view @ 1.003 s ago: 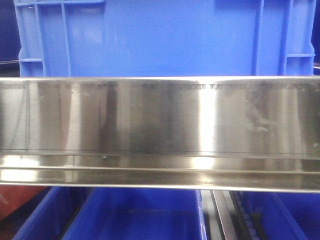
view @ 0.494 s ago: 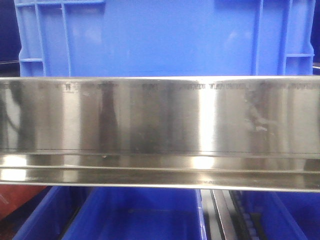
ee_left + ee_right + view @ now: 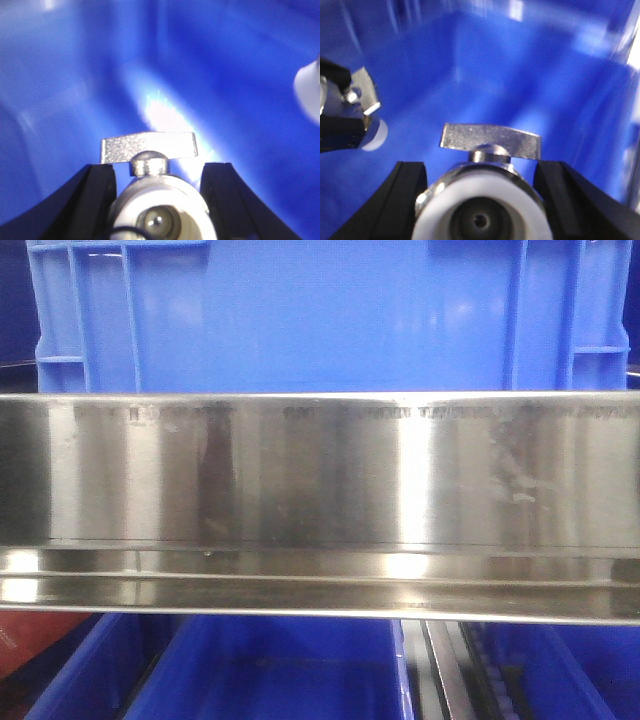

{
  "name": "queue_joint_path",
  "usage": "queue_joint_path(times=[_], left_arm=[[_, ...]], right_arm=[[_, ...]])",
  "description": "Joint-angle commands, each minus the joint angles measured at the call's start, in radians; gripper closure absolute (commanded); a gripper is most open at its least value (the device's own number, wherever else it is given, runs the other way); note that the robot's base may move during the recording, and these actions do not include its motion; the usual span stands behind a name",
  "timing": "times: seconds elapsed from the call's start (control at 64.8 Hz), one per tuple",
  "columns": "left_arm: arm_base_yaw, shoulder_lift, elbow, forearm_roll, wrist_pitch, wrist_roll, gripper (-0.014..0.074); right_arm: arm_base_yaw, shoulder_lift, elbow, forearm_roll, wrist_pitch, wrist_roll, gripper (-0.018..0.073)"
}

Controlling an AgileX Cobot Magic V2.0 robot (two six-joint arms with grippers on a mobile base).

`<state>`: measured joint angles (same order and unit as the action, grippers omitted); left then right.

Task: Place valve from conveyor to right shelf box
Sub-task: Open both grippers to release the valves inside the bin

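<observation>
In the left wrist view my left gripper (image 3: 160,170) is shut on a valve (image 3: 150,147), a silver body with a flat metal handle and a white ring end. It hangs inside a blue box (image 3: 75,75). My right gripper (image 3: 481,167) is shut on a second valve (image 3: 490,140) of the same kind, above the blue box floor (image 3: 520,60). The left gripper's valve (image 3: 362,97) shows at the left edge of the right wrist view. A white ring end (image 3: 309,95) shows at the right edge of the left wrist view. The conveyor is out of view. Neither gripper appears in the front view.
The front view is filled by a shiny steel shelf rail (image 3: 320,500). A large blue box (image 3: 320,320) stands above it. More blue boxes (image 3: 270,670) sit below, beside a metal upright (image 3: 445,670).
Only the reflections on the steel rail have shifted slightly; the boxes and rail have not moved.
</observation>
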<state>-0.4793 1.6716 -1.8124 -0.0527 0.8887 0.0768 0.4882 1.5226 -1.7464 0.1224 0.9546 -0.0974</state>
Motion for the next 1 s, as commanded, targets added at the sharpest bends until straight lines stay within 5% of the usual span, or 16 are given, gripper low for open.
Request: queue_joint_path(times=[0.0, 0.278, 0.401, 0.494, 0.617, 0.741, 0.988], left_arm=[[-0.005, 0.027, -0.017, -0.006, -0.032, 0.0, 0.0708], [-0.005, 0.108, -0.017, -0.006, -0.03, 0.0, 0.0701], [-0.005, 0.125, -0.017, -0.006, -0.017, 0.0, 0.0595], [-0.005, 0.125, -0.017, -0.006, -0.008, 0.0, 0.0426], [-0.005, 0.125, -0.017, 0.003, 0.001, 0.0, 0.0159], [-0.003, 0.125, -0.017, 0.011, 0.011, 0.0, 0.0013], [-0.003, 0.07, -0.017, 0.011, 0.034, 0.0, -0.0004]], right_arm=[[0.001, 0.04, -0.016, -0.006, -0.034, -0.009, 0.0712], [0.001, 0.152, -0.016, -0.006, -0.02, -0.009, 0.071], [0.001, 0.181, -0.016, -0.006, 0.004, -0.009, 0.0672], [0.001, 0.19, -0.016, -0.006, 0.021, -0.009, 0.0533], [0.001, 0.191, -0.016, -0.006, 0.028, -0.009, 0.0225], [0.001, 0.185, -0.021, -0.006, 0.03, -0.009, -0.0019], [0.001, 0.116, -0.022, -0.006, 0.032, -0.009, 0.0052]])
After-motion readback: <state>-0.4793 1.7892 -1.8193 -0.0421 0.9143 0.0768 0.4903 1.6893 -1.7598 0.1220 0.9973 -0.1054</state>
